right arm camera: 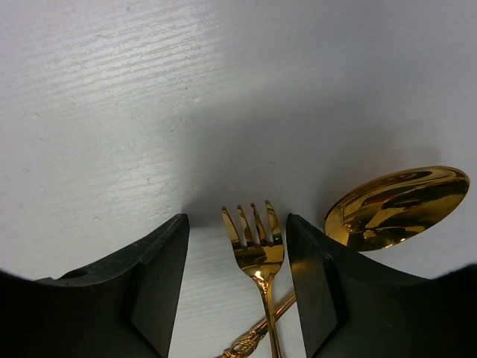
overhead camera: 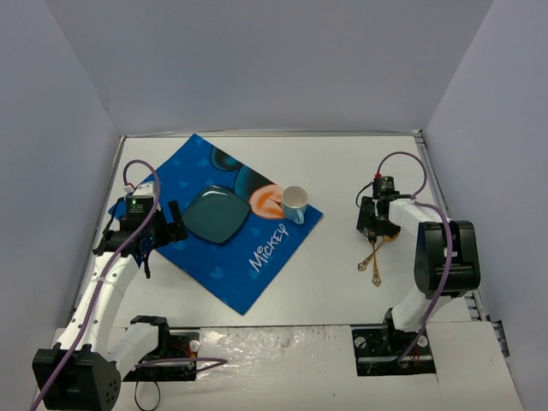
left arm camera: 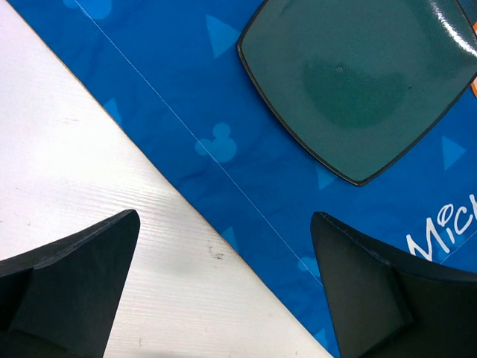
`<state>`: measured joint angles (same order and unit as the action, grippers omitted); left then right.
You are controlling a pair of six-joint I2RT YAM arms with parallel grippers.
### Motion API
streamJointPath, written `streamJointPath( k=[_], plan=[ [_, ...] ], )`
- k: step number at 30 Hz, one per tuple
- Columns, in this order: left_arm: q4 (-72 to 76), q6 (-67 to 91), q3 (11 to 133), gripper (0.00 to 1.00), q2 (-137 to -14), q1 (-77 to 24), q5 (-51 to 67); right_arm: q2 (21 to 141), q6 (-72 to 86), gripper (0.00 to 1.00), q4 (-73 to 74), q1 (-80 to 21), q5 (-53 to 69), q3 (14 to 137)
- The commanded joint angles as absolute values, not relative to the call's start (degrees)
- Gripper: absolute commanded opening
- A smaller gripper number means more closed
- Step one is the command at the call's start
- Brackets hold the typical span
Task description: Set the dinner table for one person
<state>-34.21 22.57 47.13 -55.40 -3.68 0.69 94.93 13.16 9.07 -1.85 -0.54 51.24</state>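
Observation:
On the white dinner table lies a blue Mickey placemat with a dark teal square plate and a white-and-blue cup on it. A gold fork and gold spoon lie crossed on the bare table at the right. My right gripper is low over them, open, its fingers either side of the fork's head; the spoon's bowl is outside the right finger. My left gripper hangs wide open over the placemat's left edge, near the plate, holding nothing.
Grey walls close in the table on three sides, and thin metal rails run along its edges. Both arm bases stand on a foil-covered strip at the near edge.

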Motion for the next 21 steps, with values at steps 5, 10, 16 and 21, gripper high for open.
streamJointPath(
  k=[5, 10, 16, 21],
  plan=[
    [-31.5, 22.5, 48.3, 0.97, -55.5, -3.9, 1.3, 96.4, 13.9, 0.38, 9.0, -1.6, 0.7, 52.4],
    [-31.1, 22.6, 48.3, 0.97, -55.8, -3.9, 1.9, 95.4, 17.4, 0.18, 9.0, -1.8, 1.1, 54.3],
    [-31.6, 22.3, 48.6, 0.97, -56.0, -4.3, 3.1, 94.9, 21.9, 0.04, 9.3, -3.7, 0.3, 56.8],
    [-32.9, 22.3, 51.1, 0.97, -56.6, -5.6, 4.4, 93.3, 25.2, 0.0, 10.4, -6.7, -3.2, 58.5]
  ],
)
